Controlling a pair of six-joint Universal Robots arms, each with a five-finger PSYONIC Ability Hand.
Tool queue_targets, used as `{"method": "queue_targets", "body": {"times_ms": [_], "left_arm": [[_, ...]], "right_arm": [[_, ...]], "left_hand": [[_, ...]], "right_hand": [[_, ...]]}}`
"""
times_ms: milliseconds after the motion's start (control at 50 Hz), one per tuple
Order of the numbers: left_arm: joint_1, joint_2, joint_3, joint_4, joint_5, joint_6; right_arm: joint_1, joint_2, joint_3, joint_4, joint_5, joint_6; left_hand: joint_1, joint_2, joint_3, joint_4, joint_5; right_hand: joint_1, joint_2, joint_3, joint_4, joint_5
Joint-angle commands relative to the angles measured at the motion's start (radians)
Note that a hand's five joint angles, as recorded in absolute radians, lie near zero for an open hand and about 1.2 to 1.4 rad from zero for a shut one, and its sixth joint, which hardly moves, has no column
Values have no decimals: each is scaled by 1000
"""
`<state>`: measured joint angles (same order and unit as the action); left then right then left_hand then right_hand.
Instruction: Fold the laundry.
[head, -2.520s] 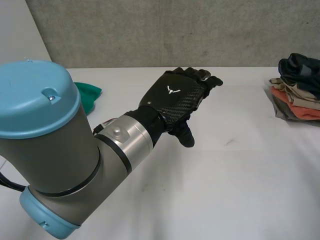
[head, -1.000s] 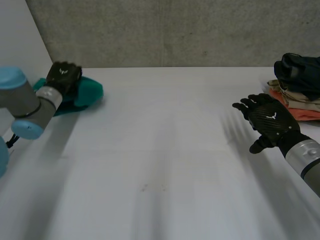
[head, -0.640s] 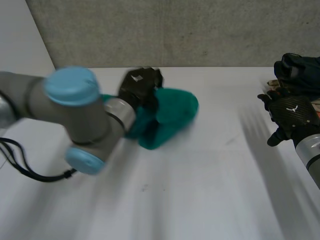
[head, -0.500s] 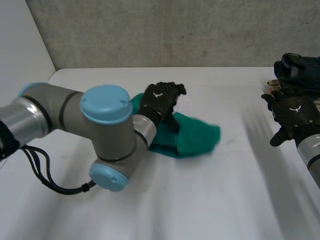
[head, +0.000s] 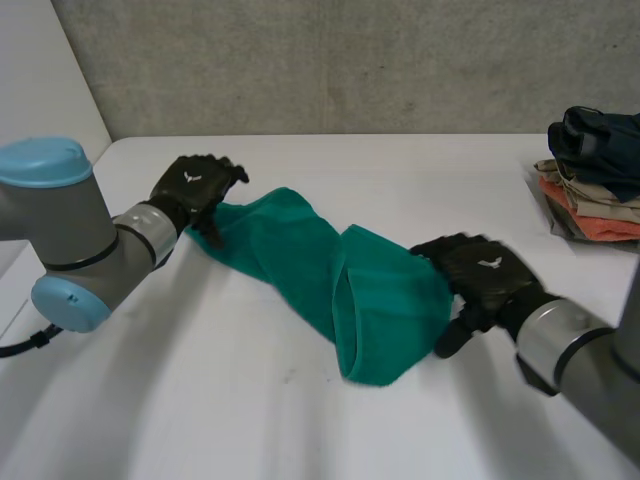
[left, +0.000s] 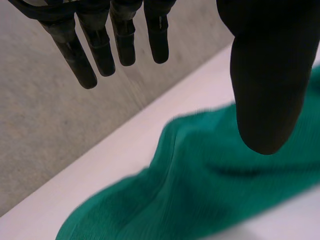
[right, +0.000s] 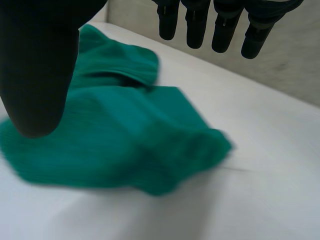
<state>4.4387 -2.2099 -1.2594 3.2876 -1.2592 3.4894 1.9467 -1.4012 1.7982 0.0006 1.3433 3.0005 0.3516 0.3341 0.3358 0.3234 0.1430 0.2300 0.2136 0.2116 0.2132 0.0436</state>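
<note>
Two open hands, fingers straight: left hand (head: 193, 188) at one end of green cloth (head: 330, 262), right hand (head: 482, 275) at the other; cloth was bunched half a sec ago, now stretched out.

Surface finish: cloth, table, wall, hands.
The green towel (head: 340, 280) is showing a soft, matt, finely ribbed weave. The white table (head: 250, 400) is presenting smooth and matt. The wall (head: 350, 60) at 12 o'clock is looking like rough grey concrete. The left hand (head: 193, 186) and right hand (head: 483, 277) are showing black woven shells, faintly glossy. The stack of folded garments (head: 592, 190) at 2 o'clock is appearing as matt cloth.
</note>
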Motion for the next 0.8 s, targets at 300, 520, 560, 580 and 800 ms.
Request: {"method": "queue_targets", "body": {"times_ms": [300, 520, 560, 580, 800], "left_arm": [[-8, -264, 196, -3, 110, 125], [-78, -248, 153, -8, 98, 125], [-85, -246, 143, -9, 96, 126], [-88, -243, 137, -12, 93, 126], [-134, 77, -182, -147, -17, 126]], "right_arm": [[256, 378, -195, -172, 212, -149], [242, 334, -180, -243, 224, -170], [241, 306, -178, -237, 223, -179], [241, 297, -175, -237, 223, -186], [187, 200, -177, -185, 212, -337]], "left_hand": [[202, 220, 218, 230, 236], [1044, 1062, 1060, 1073, 1078], [1045, 1062, 1060, 1073, 1079], [1045, 1062, 1060, 1073, 1079], [1045, 1062, 1060, 1073, 1079]], "right_hand": [[118, 135, 137, 135, 130], [1166, 1183, 1185, 1183, 1178], [1166, 1183, 1185, 1183, 1178], [1166, 1183, 1185, 1183, 1178], [1166, 1183, 1185, 1183, 1178]]}}
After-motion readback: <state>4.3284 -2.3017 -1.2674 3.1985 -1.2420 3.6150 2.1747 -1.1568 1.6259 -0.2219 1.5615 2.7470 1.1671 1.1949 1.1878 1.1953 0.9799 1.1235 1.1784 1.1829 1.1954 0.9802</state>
